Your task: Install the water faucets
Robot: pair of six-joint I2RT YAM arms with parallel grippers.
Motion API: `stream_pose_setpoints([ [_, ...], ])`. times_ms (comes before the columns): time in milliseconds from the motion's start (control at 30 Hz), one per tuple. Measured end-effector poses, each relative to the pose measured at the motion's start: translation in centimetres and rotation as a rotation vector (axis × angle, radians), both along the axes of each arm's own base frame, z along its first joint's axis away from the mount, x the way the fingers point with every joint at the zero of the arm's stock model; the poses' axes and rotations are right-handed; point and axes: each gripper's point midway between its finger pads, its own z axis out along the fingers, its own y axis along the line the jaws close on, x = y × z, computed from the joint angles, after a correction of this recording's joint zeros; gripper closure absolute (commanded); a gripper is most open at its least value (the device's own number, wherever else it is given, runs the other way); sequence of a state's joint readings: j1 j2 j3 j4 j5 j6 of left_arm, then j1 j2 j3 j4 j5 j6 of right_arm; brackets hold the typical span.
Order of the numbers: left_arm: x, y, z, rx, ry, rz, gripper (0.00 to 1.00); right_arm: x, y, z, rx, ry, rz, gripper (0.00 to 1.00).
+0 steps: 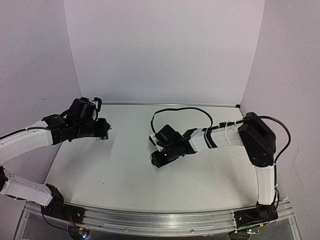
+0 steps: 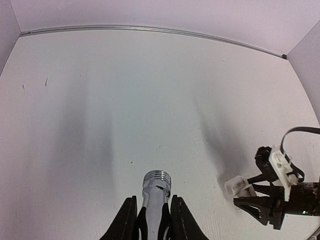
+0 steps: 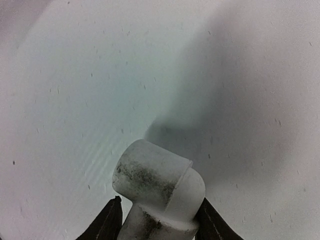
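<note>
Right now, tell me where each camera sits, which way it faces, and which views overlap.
Top external: above and behind the robot, looking down at the table; left arm, right arm, left gripper and right gripper all show.
Left wrist: on the left arm, looking along its fingers across the table toward a wall; fingers clamp the silver faucet.
Right wrist: on the right arm, tilted down close over the table; fingers grip the white elbow fitting.
Shared: left wrist also sees the right gripper and elbow fitting.

The left arm (image 1: 30,140) reaches inward, its left pincer (image 2: 152,205) clamped on the faucet (image 2: 156,187). The right arm (image 1: 225,135) folds leftward, its right pincer (image 3: 157,212) gripping a white elbow fitting (image 3: 155,180).
</note>
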State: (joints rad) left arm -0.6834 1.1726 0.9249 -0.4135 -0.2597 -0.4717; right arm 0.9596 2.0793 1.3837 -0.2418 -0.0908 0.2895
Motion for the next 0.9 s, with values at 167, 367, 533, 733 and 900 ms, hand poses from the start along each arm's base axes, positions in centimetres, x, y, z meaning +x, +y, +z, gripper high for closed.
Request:
stream_pose_setpoints([
  [167, 0.8, -0.9, -0.5, -0.007, 0.014, -0.012, 1.00, -2.5, -3.1, 0.3, -0.021, 0.051, -0.012, 0.46],
  [367, 1.6, -2.1, -1.3, -0.016, 0.030, -0.033, 1.00, -3.6, -4.4, 0.3, -0.056, 0.099, -0.028, 0.19],
  [533, 1.8, -2.4, -1.0, -0.027, 0.019, -0.036, 1.00, -4.0, -5.0, 0.7, -0.122, 0.148, -0.039, 0.12],
  [733, 1.9, -2.2, -0.8, -0.032, 0.012, -0.031, 1.00, -1.7, -2.9, 2.4, -0.144, 0.188, -0.152, 0.15],
  [900, 2.0, -1.9, -0.3, -0.039, 0.002, -0.025, 1.00, -1.5, -3.4, 0.2, -0.233, 0.256, -0.227, 0.19],
])
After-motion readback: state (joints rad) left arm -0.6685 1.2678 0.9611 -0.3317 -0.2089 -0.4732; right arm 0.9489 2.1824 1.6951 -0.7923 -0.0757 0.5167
